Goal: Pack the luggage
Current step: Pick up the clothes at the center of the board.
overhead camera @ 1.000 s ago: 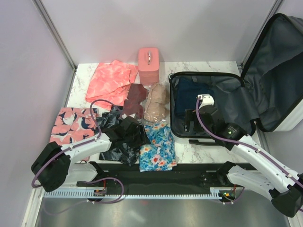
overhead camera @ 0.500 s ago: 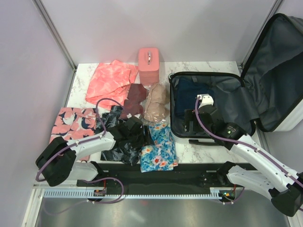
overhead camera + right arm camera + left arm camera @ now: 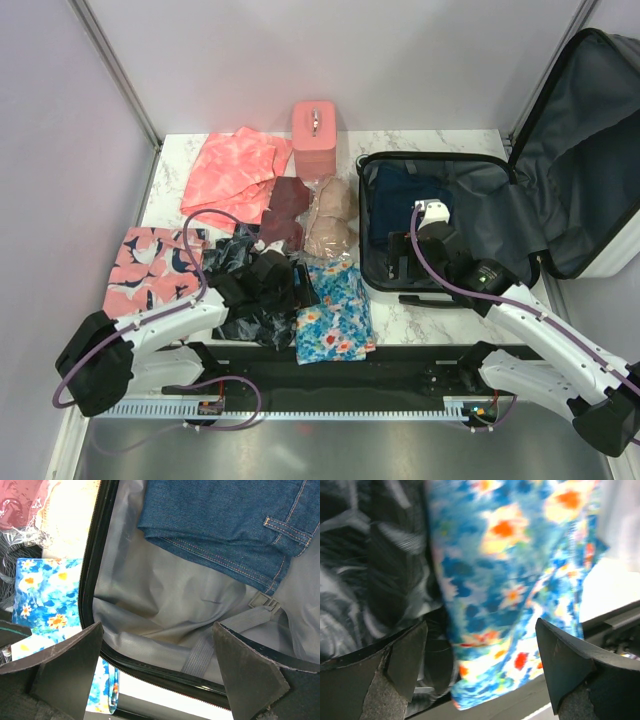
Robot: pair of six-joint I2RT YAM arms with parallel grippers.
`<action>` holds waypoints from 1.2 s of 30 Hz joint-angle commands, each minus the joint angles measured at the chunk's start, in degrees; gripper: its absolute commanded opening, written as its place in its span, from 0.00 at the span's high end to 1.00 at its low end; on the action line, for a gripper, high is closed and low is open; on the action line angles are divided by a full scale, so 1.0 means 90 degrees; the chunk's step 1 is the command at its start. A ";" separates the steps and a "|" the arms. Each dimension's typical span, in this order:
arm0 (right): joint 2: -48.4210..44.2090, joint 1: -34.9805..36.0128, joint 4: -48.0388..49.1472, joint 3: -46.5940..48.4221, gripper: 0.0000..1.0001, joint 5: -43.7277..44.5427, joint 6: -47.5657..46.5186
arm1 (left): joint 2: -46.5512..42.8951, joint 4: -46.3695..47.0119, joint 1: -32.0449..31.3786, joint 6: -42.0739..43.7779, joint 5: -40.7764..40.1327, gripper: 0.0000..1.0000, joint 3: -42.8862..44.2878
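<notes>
The luggage [image 3: 372,270] lies open at the right, its lid [image 3: 590,150] propped up. Folded denim [image 3: 400,190] lies in its grey-lined base, also seen in the right wrist view [image 3: 225,515]. My right gripper [image 3: 400,262] is open and empty, well above the lining [image 3: 165,605] at the base's near-left rim [image 3: 150,665]. My left gripper [image 3: 285,285] is open and empty. It hangs over the edge where a black-and-white garment [image 3: 370,555] meets a blue floral cloth [image 3: 510,580]. The floral cloth [image 3: 335,310] lies left of the luggage.
A pink box case [image 3: 314,125] stands at the back. A coral cloth [image 3: 232,172], a maroon garment [image 3: 285,205], a beige bagged item [image 3: 330,215] and a pink-and-navy cloth [image 3: 150,262] lie on the marble table. A strap with buckle [image 3: 260,602] crosses the lining.
My left arm's elbow swung right, then back down to the left, while its gripper stayed over the black garment beside the floral cloth. The right arm has barely moved.
</notes>
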 commanded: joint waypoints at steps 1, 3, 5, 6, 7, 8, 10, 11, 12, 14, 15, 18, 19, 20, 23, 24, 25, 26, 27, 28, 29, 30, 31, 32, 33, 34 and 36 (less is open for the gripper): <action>-0.0016 0.0036 0.0137 0.0046 0.02 0.0042 0.0051 | -0.0109 -0.0175 0.0033 -0.0178 -0.0297 0.04 -0.0279; -0.0007 0.0046 0.0137 0.0056 0.02 0.0032 0.0051 | -0.0148 -0.0263 0.0071 -0.0217 -0.0443 0.04 -0.0377; -0.0036 0.0046 0.0137 0.0056 0.02 0.0052 0.0031 | -0.0216 -0.0312 0.0101 -0.0256 -0.0589 0.04 -0.0475; -0.0065 0.0056 0.0137 0.0046 0.02 0.0042 0.0031 | -0.0255 -0.0302 0.0130 -0.0266 -0.0639 0.04 -0.0582; -0.0084 0.0056 0.0137 0.0027 0.02 0.0042 0.0050 | -0.0314 -0.0312 0.0140 -0.0305 -0.0697 0.04 -0.0641; -0.0104 0.0056 0.0128 -0.0002 0.02 0.0061 0.0051 | -0.0343 -0.0293 0.0169 -0.0315 -0.0765 0.03 -0.0699; -0.0143 0.0056 0.0128 -0.0012 0.02 0.0052 0.0051 | -0.0402 -0.0282 0.0344 -0.0315 -0.0814 0.03 -0.0943; -0.0143 0.0065 0.0118 -0.0012 0.02 0.0052 0.0051 | -0.0421 -0.0312 0.0403 -0.0315 -0.0824 0.02 -0.0944; -0.0134 0.0056 0.0118 -0.0003 0.02 0.0052 0.0060 | -0.0451 -0.0351 0.0471 -0.0305 -0.0844 0.02 -0.1031; -0.0153 0.0066 0.0118 0.0017 0.02 0.0081 0.0051 | -0.0655 -0.0409 0.0656 -0.0305 -0.0864 0.01 -0.1110; -0.0153 0.0066 0.0118 0.0027 0.02 0.0091 0.0060 | -0.0753 -0.0439 0.0716 -0.0286 -0.0864 0.00 -0.1197; -0.0133 0.0066 0.0118 0.0046 0.02 0.0081 0.0041 | -0.1104 -0.0517 0.0950 -0.0130 -0.0883 0.00 -0.1305; -0.0124 0.0075 0.0118 0.0037 0.02 0.0081 0.0041 | -0.1163 -0.0546 0.1009 -0.0081 -0.0883 0.00 -0.1334; -0.0124 0.0066 0.0118 0.0037 0.02 0.0081 0.0041 | -0.1290 -0.0575 0.1135 -0.0003 -0.0883 0.00 -0.1354; -0.0124 0.0075 0.0118 0.0046 0.02 0.0091 0.0051 | -0.1427 -0.0770 0.1389 0.0202 -0.0883 0.00 -0.1403; -0.0114 0.0075 0.0108 0.0037 0.02 0.0091 0.0041 | -0.1495 -0.0771 0.1429 0.0193 -0.0835 0.00 -0.1413; -0.0133 0.0075 0.0108 0.0046 0.02 0.0100 0.0041 | -0.1506 -0.0771 0.1458 0.0193 -0.0815 0.00 -0.1403; -0.0124 0.0075 0.0108 0.0046 0.02 0.0091 0.0041 | -0.1544 -0.0771 0.1458 0.0261 -0.0824 0.00 -0.1374; -0.0133 0.0075 0.0098 0.0046 0.02 0.0091 0.0041 | -0.1525 -0.0771 0.1458 0.0348 -0.0825 0.00 -0.1248; -0.0133 0.0075 0.0098 0.0037 0.02 0.0100 0.0041 | -0.1516 -0.0761 0.1458 0.0552 -0.0825 0.00 -0.1160; -0.0114 0.0075 0.0108 0.0037 0.02 0.0091 0.0041 | -0.1506 -0.0771 0.1458 0.0670 -0.0805 0.00 -0.0936; -0.0124 0.0075 0.0108 0.0027 0.02 0.0091 0.0041 | -0.1477 -0.0771 0.1458 0.0778 -0.0757 0.00 -0.0809; -0.0114 0.0085 0.0108 0.0017 0.02 0.0091 0.0041 | -0.1428 -0.0761 0.1458 0.0876 -0.0679 0.00 -0.0682; -0.0095 0.0095 0.0118 0.0017 0.02 0.0081 0.0031 | -0.1399 -0.0703 0.1449 0.1031 -0.0475 0.00 -0.0545; -0.0075 0.0085 0.0118 0.0017 0.02 0.0081 0.0041 | -0.1398 -0.0693 0.1449 0.1081 -0.0347 0.00 -0.0292; -0.0075 0.0085 0.0127 0.0017 0.02 0.0091 0.0051 | -0.1398 -0.0693 0.1429 0.1130 -0.0153 0.01 -0.0174; -0.0094 0.0085 0.0128 0.0017 0.02 0.0101 0.0080 | -0.1427 -0.0712 0.1390 0.1208 -0.0005 0.01 0.0120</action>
